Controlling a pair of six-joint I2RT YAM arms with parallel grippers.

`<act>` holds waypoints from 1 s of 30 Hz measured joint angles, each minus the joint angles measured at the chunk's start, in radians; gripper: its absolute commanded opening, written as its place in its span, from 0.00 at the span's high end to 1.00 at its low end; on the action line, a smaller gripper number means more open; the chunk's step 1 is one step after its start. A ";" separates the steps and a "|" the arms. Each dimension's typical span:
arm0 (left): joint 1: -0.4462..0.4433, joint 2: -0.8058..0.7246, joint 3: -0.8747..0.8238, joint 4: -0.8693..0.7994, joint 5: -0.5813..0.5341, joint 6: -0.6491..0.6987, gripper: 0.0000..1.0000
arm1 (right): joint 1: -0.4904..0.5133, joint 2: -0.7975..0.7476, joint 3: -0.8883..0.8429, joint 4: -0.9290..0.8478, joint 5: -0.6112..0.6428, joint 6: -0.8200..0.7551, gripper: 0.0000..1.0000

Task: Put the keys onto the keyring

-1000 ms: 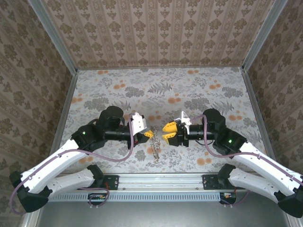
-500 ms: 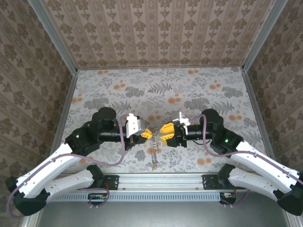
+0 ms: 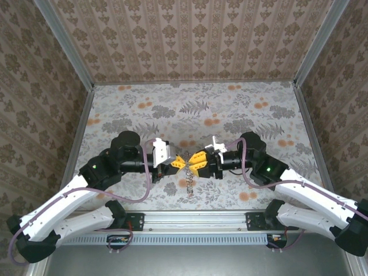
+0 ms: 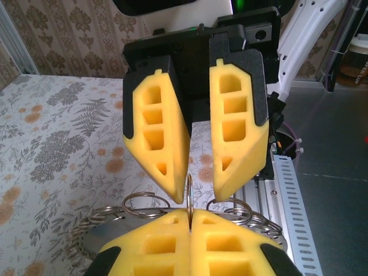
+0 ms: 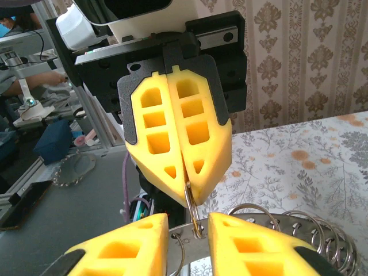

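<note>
Two claws meet tip to tip just below the middle of the top view. The left claw (image 3: 180, 163) has its yellow fingers (image 4: 155, 247) pressed together on the thin top loop (image 4: 189, 192) of the keyring (image 3: 188, 183). The wire pokes up out of their seam at the bottom centre of the left wrist view. The right claw (image 5: 188, 223) is spread partway, straddling that same loop without clearly touching it.

The hold looks risky, because only a sliver of wire sits in the left claw's pinch. If the right claw closes off-centre or pushes forward, it would likely twist the loop or pull it free. The keyring would then drop onto the flowered table (image 3: 241, 115). The two claws are also close enough to bump each other.

The loop stands upright and edge-on in both wrist views, its flat face in line with the left claw's seam. In the top view the keyring trails from the meeting point toward the lower edge of the frame, its long axis running up-and-down in the picture.
</note>
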 measured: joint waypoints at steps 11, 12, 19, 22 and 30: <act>0.000 -0.006 -0.009 0.005 0.005 -0.018 0.98 | 0.005 0.005 0.032 -0.074 0.031 -0.035 1.00; 0.000 -0.006 -0.009 0.005 0.000 -0.019 0.94 | 0.006 0.005 0.045 -0.101 0.042 -0.047 1.00; -0.006 -0.004 -0.009 0.004 -0.031 -0.023 0.82 | 0.057 0.004 0.103 -0.264 0.135 -0.150 1.00; -0.006 0.007 -0.009 0.003 -0.035 -0.023 0.82 | 0.074 0.008 0.120 -0.312 0.166 -0.183 1.00; -0.025 0.063 0.003 -0.018 -0.047 -0.017 0.83 | 0.084 0.021 0.144 -0.377 0.205 -0.228 1.00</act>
